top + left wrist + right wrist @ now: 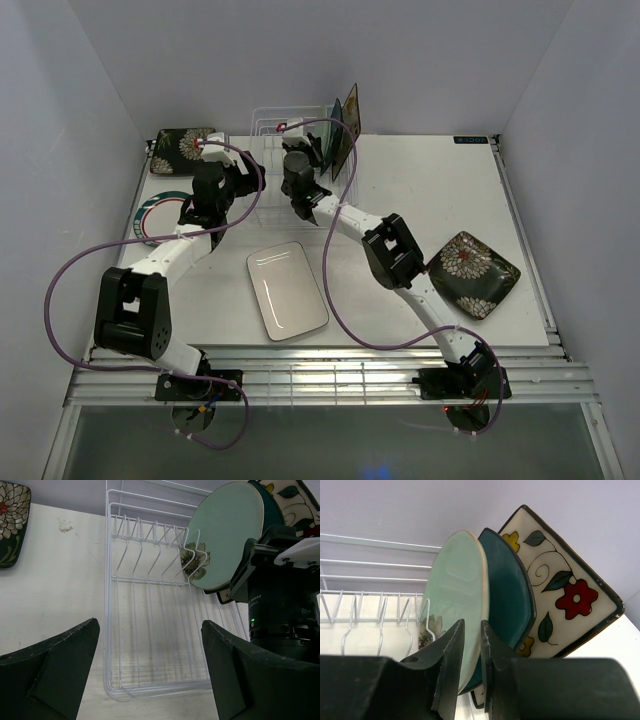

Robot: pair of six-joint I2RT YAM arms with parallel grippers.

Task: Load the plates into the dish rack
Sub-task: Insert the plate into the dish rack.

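Seven plates showed in the top view, four of them flat on the table (440, 190). At the upper left lay a dark floral plate (185, 148), and below it a green-rimmed round plate (150, 215) sat partly under the left arm. The left gripper (149, 630) hung over the near end of the rack (270, 128) at upper centre, its jaws spread wide and holding nothing. A white rectangular plate (287, 290) lay in the middle of the frame. The right gripper (471, 627) straddled the lower rim of the mint-green plate (455, 590) with only a narrow gap between its jaws. Whether the pads pressed on the rim or stood just clear could not be told. That plate stood on edge at the rack's right end, leaning toward the teal plate (507, 595) and the cream floral plate (565, 580) behind it. The second dark floral plate (472, 273) lay at the right. The main risk seemed to be the pull-away: a finger dragging on the rim could lift the mint-green plate off its prongs and tip it forward. The two wrists were also close together over the rack and could knock each other.
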